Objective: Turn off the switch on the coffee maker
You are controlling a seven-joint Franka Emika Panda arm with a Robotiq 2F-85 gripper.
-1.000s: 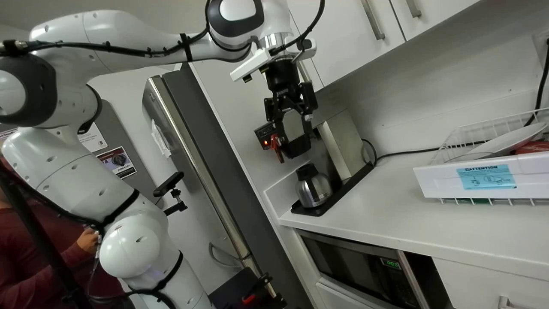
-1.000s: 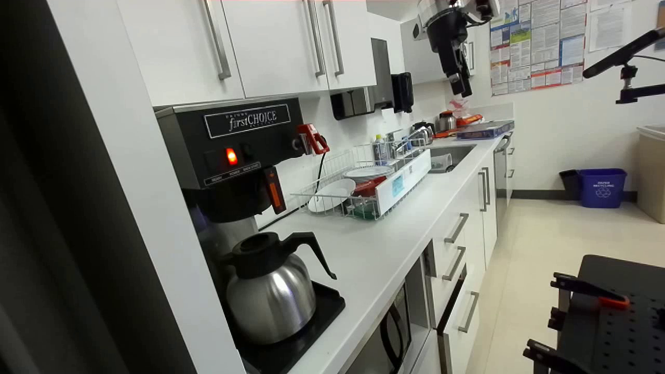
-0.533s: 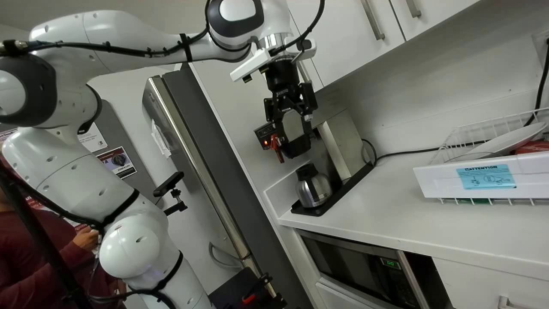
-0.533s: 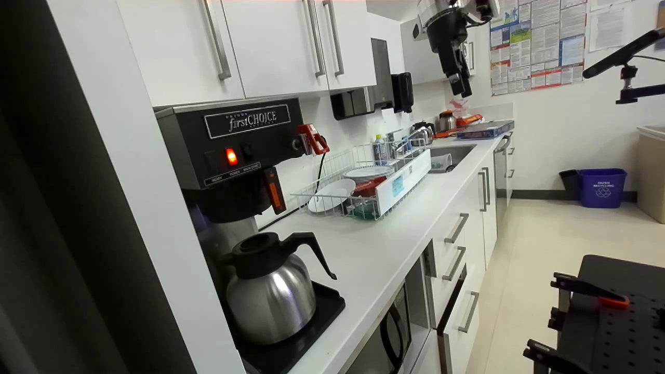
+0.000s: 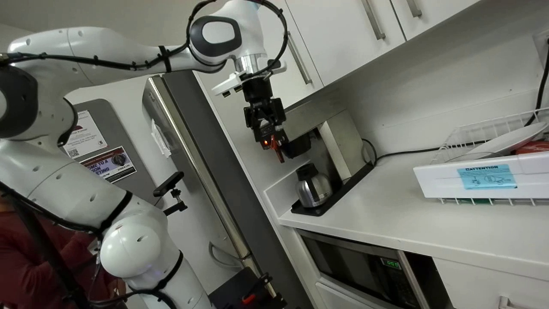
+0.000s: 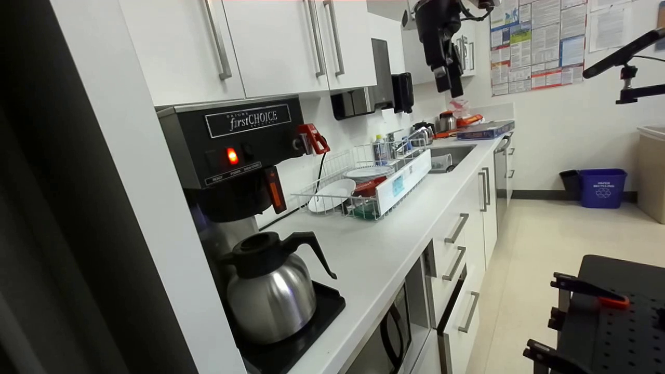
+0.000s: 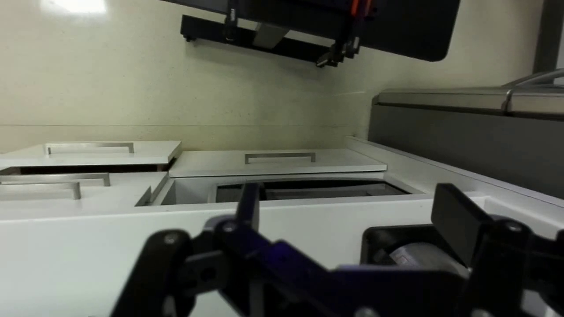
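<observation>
The coffee maker (image 6: pixel 189 148) is a black and steel box on the counter in both exterior views, its steel top also showing in an exterior view (image 5: pixel 311 118). Its front carries a switch (image 6: pixel 232 156) that glows red-orange. A black switch (image 6: pixel 248 151) sits beside it. A steel carafe (image 6: pixel 273 301) stands on the black base. In the wrist view the carafe (image 7: pixel 425 257) lies below the right finger. My gripper (image 7: pixel 348 200) is open with nothing between its fingers. It hangs in the air apart from the coffee maker, and its fingers (image 5: pixel 269 131) overlap the maker's front in an exterior view.
White upper cabinets (image 5: pixel 343 38) hang above the counter (image 6: pixel 353 244). A dish rack (image 6: pixel 400 182) with plates stands farther along it. A red tap handle (image 6: pixel 313 139) and an orange-black filter handle (image 6: pixel 275 189) stick out from the maker. A fridge (image 5: pixel 193 171) stands beside the counter.
The arm has moved left and slightly down in an exterior view, uncovering the maker's steel top. The gripper has shifted slightly left in an exterior view. The switch stays lit.
</observation>
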